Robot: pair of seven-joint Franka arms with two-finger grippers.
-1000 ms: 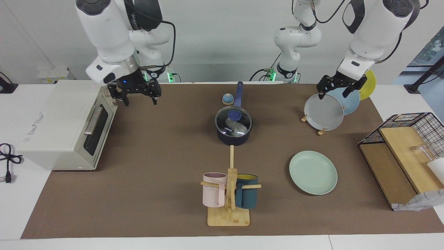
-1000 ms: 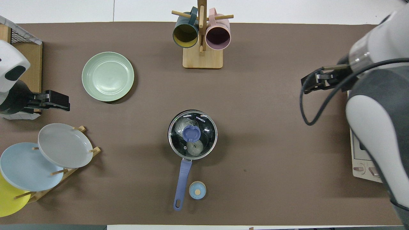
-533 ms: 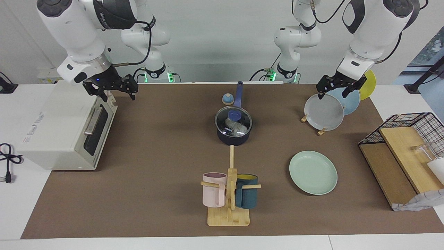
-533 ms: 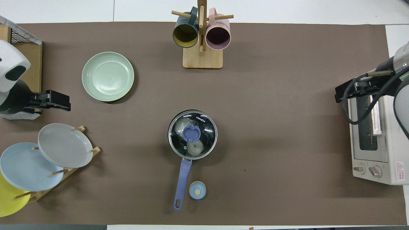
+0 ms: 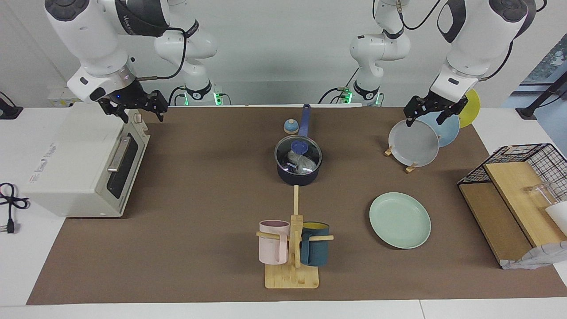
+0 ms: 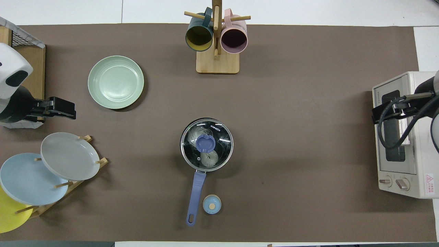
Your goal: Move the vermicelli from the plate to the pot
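The dark navy pot (image 5: pixel 297 178) stands mid-table with its blue handle (image 6: pixel 196 188) pointing toward the robots. A glass lid (image 5: pixel 310 153) with a blue knob covers it. The vermicelli (image 5: pixel 302 164) lies inside the pot and shows through the lid, also in the overhead view (image 6: pixel 208 158). The mint-green plate (image 5: pixel 400 220) lies bare, farther from the robots, toward the left arm's end (image 6: pixel 116 82). My right gripper (image 5: pixel 142 116) is open and empty over the toaster oven's top edge (image 6: pixel 377 116). My left gripper (image 5: pixel 426 120) (image 6: pixel 68 110) is open and empty, waiting over the plate rack.
A white toaster oven (image 5: pixel 75 164) stands at the right arm's end. A rack holds grey (image 5: pixel 414 144), light blue and yellow plates at the left arm's end, with a wire basket (image 5: pixel 545 155) beside it. A mug tree (image 5: pixel 294 248) and a small blue timer (image 5: pixel 290 126) flank the pot.
My right arm has swung from over the mat to over the toaster oven at its end of the table. The left arm, the pot and the plate have not moved.
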